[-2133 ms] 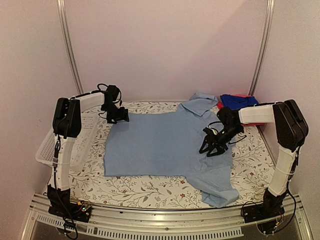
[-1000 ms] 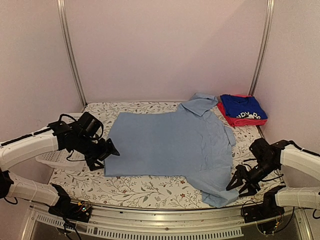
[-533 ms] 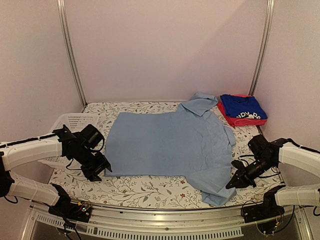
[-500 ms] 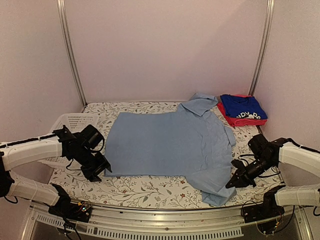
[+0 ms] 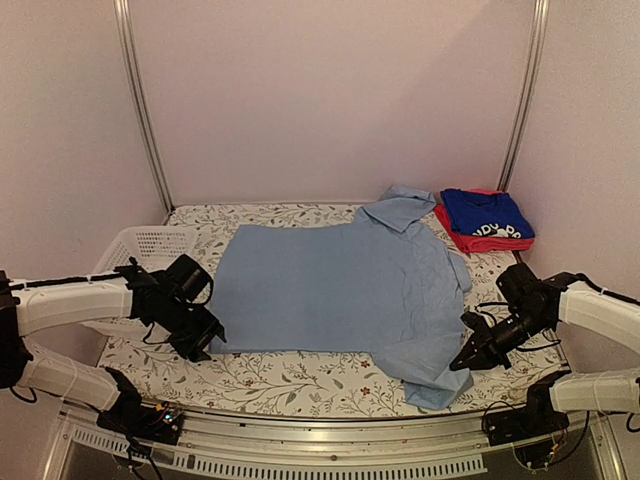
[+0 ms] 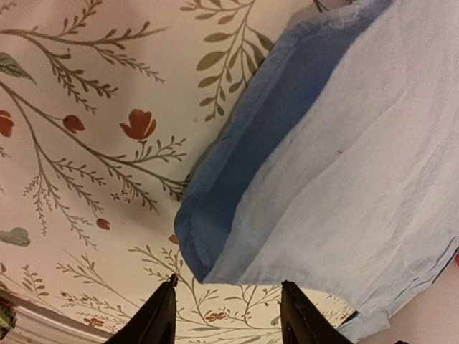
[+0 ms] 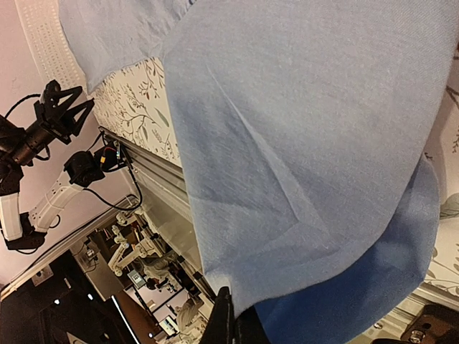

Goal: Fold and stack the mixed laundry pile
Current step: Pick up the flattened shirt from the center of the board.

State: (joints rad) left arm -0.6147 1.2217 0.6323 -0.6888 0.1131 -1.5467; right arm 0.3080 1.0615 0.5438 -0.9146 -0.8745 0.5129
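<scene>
Gripping light-blue shirt (image 5: 340,290) for folding: sleeve pinched in right gripper (image 5: 464,361), hem corner straddled by half-open left gripper (image 5: 207,341); next, probably close left, lift both.

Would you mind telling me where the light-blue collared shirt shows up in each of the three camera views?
Top external: the light-blue shirt lies spread across the middle of the table.
Left wrist: the shirt fills the right side, one corner at lower centre.
Right wrist: the shirt fills most of the picture.
Shared landmark: the floral table cover under the shirt.
</scene>
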